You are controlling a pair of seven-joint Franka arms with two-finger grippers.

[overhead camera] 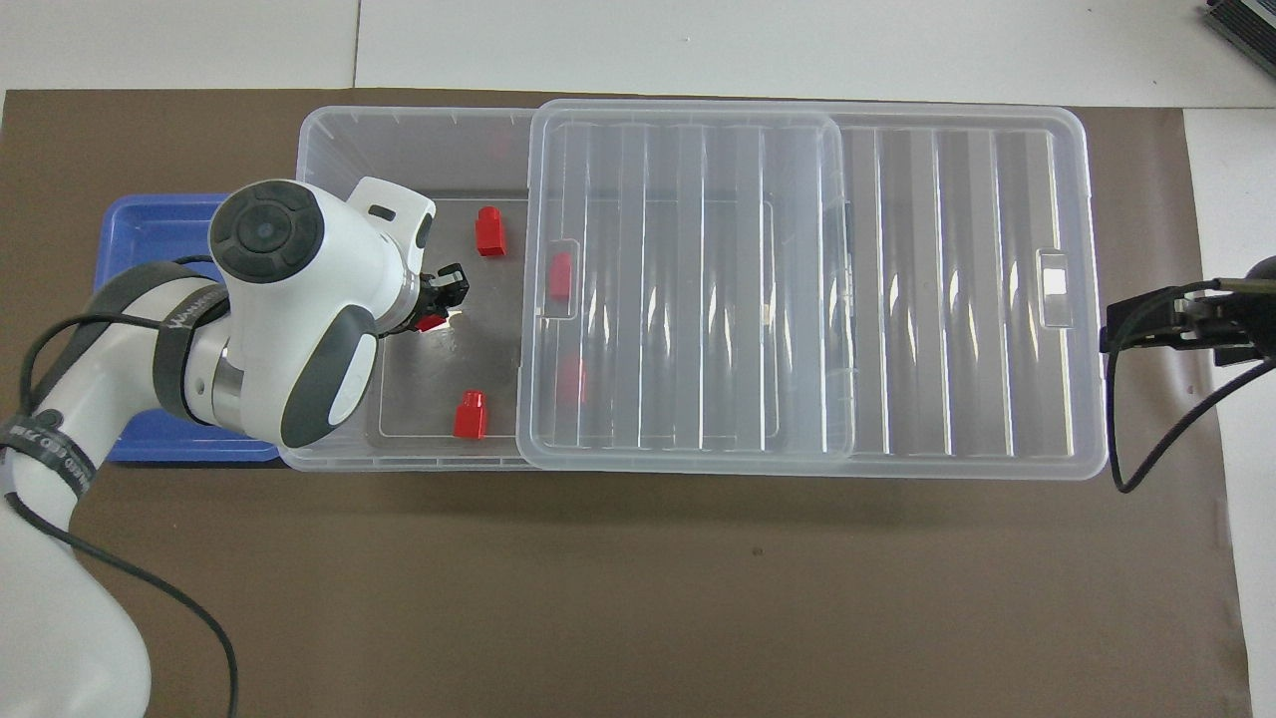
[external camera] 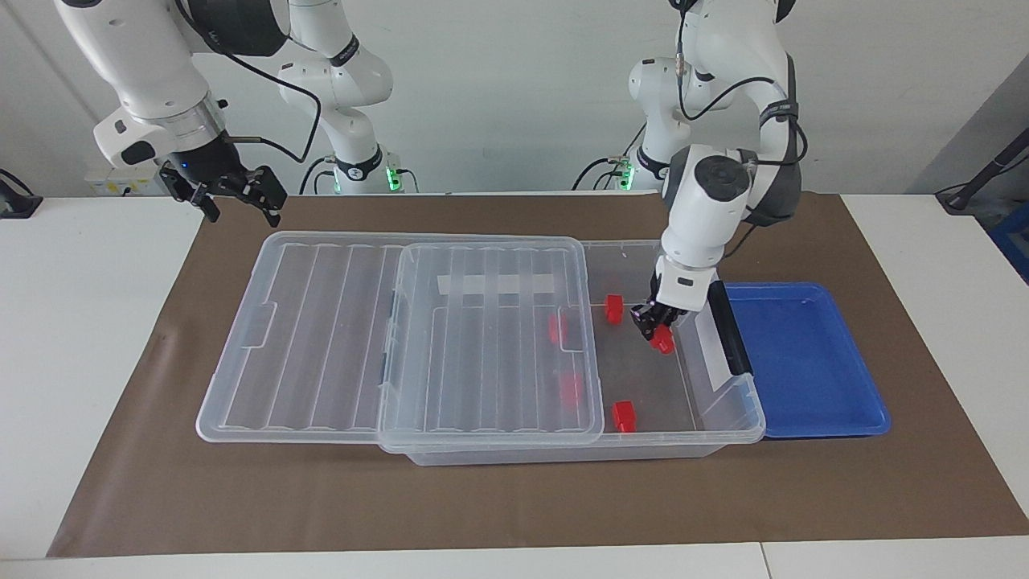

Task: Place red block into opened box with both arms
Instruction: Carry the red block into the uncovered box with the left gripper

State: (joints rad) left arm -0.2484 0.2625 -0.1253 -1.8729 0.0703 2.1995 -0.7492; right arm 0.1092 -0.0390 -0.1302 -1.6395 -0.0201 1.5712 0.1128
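Your left gripper (external camera: pixel 655 328) pinches the block (external camera: pixel 663 341) by its sides over the box's (external camera: pixel 727 418) open end; it looks light, rigid, slick; right gripper (external camera: pixel 233 193) waits with jaws spread wide.

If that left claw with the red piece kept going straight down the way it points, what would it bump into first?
Probably the bare clear floor of the box. The left gripper holds the red block over the open part, clear of the loose blocks, though depth is uncertain.
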